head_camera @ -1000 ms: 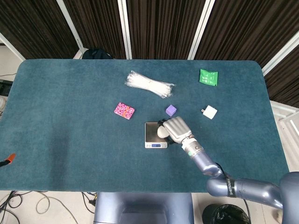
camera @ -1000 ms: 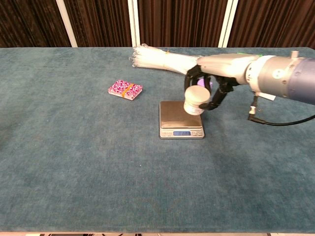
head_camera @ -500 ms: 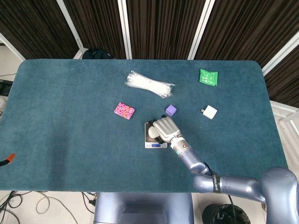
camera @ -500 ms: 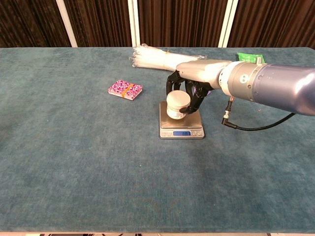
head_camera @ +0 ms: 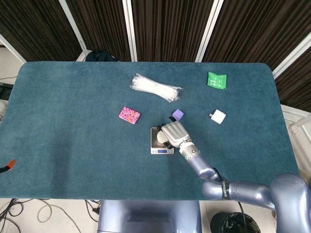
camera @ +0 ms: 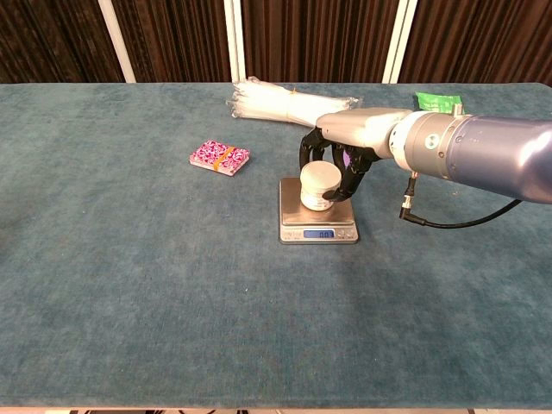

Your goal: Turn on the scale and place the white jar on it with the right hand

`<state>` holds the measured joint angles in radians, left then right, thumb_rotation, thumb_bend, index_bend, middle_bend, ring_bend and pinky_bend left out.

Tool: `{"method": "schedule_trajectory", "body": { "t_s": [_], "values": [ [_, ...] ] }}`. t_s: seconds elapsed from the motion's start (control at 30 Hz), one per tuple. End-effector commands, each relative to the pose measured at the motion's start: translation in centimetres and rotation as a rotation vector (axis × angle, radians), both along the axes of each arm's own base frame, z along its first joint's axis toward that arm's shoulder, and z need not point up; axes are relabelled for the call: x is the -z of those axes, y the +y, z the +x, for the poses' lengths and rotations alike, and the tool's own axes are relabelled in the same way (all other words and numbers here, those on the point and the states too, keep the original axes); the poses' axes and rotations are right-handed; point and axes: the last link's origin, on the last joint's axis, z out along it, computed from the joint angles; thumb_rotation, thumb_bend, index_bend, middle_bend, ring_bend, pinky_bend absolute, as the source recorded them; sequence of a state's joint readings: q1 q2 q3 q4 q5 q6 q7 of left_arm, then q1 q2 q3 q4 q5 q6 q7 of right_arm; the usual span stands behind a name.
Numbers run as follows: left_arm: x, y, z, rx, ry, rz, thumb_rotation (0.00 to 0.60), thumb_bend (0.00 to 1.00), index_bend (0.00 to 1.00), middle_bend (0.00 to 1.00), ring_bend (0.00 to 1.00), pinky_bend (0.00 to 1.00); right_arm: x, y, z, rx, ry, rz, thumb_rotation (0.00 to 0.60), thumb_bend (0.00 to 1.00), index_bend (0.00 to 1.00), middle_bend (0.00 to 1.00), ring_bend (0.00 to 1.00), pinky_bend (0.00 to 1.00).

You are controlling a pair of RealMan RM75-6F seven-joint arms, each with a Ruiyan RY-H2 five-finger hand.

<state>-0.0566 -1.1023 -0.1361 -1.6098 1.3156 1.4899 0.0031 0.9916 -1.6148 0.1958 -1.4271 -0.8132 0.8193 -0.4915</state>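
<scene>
The white jar point(camera: 319, 187) is seen upright on the platform of the scale point(camera: 317, 211), just below the centre of the head view, and it is enclosed by the fingers point(camera: 307, 152) of the right hand point(camera: 338, 147), which are curled down around its sides so that the jar is held. The scale's display point(camera: 319, 234) is lit blue at its front edge. Only the tip of the left hand is shown, at the left edge of the head view. On the teal bench point(head_camera: 73, 121), a pink patterned packet point(head_camera: 129, 115) is placed to the left of the scale, a purple cube point(head_camera: 178, 114) just above the hand, a bundle of white cable ties point(head_camera: 155, 88) higher up, a white block point(head_camera: 218, 116) to the right, and a green packet point(head_camera: 216, 80) at the upper right.
</scene>
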Motion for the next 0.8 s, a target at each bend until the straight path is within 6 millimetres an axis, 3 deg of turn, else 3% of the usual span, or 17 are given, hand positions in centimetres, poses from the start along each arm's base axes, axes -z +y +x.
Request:
{"method": "schedule_trajectory", "body": {
  "t_s": [0.03,0.33,0.8],
  "values": [
    [0.03,0.01,0.03,0.001,0.000,0.000,0.600,0.12,0.00,0.00,0.00,0.00,0.10,0.00,0.02,0.001,-0.008,0.002,0.600,0.41,0.38,0.40,0.43,0.12],
    [-0.04,0.06,-0.03,-0.002,-0.001,0.012,0.600,0.12,0.00,0.00,0.00,0.00,0.20,-0.04,-0.14,0.009,-0.020,0.011,0.600,0.41,0.24,0.31,0.37,0.12],
    [-0.15,0.09,-0.13,-0.008,-0.001,0.019,0.600,0.12,0.00,0.00,0.00,0.00,-0.59,-0.02,0.26,0.017,-0.009,0.008,0.600,0.36,0.08,0.05,0.16,0.06]
  ]
}}
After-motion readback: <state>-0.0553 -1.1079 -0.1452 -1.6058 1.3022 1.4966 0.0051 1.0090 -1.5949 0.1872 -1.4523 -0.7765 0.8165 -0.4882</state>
